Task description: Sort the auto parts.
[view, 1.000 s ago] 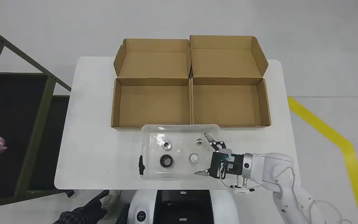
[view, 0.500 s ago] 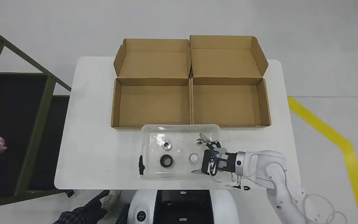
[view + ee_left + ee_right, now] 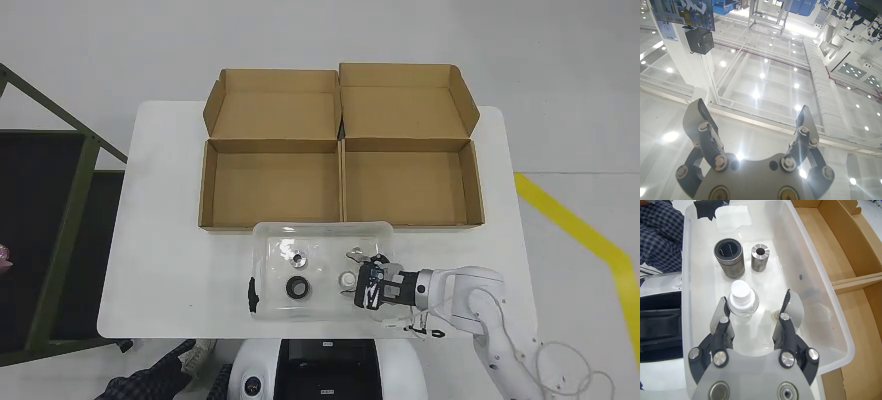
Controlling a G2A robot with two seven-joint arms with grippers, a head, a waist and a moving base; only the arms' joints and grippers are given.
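Observation:
A clear plastic bin (image 3: pixel 831 289) (image 3: pixel 262 262) holds the parts. A large dark linear bearing (image 3: pixel 729 257) (image 3: pixel 298 288) and a smaller steel cylinder (image 3: pixel 760 257) (image 3: pixel 298 259) stand upright at its far end. Nearer me stands a clear part with a white cap (image 3: pixel 742 300) (image 3: pixel 346 281). My right gripper (image 3: pixel 755 298) (image 3: pixel 360 280) is partly open and high over the bin's right end. One finger is right beside the white-capped part, and a small pale piece (image 3: pixel 774 315) lies by the other. My left gripper (image 3: pixel 752 106) is open, holds nothing and points up at the ceiling.
Two open cardboard boxes (image 3: pixel 270 185) (image 3: pixel 408 185) stand side by side behind the bin, lids folded back. One box wall (image 3: pixel 853 279) runs close along the bin's side. A white paper label and black tape (image 3: pixel 708 209) sit on the bin's far wall.
My right gripper has moved left over the bin's right end, towards the white-capped part, and its jaws have partly closed.

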